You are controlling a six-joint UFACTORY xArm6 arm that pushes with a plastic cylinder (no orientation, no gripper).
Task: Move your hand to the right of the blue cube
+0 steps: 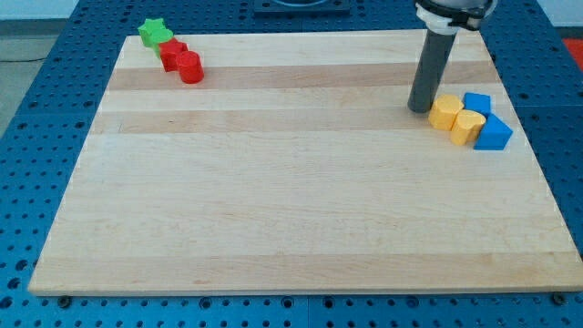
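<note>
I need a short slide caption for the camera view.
My tip rests left of the yellow blocks, with the blue cube behind them.

One raised view angled down over the board (273, 228)

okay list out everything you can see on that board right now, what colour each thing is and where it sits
Green star block: one, green, top-left corner of the board.
Red blocks: two, red, touching each other just below-right of the green star; shapes unclear.
Yellow blocks: two, yellow, near the view's right edge, side by side.
Blue cube: one, blue, behind the yellow blocks.
Blue block: one, blue, wedge-like, right of the yellow blocks.
Wooden board: one, light wood, on a blue pegboard table.
My tip: one, dark rod, just left of the yellow blocks.
</note>
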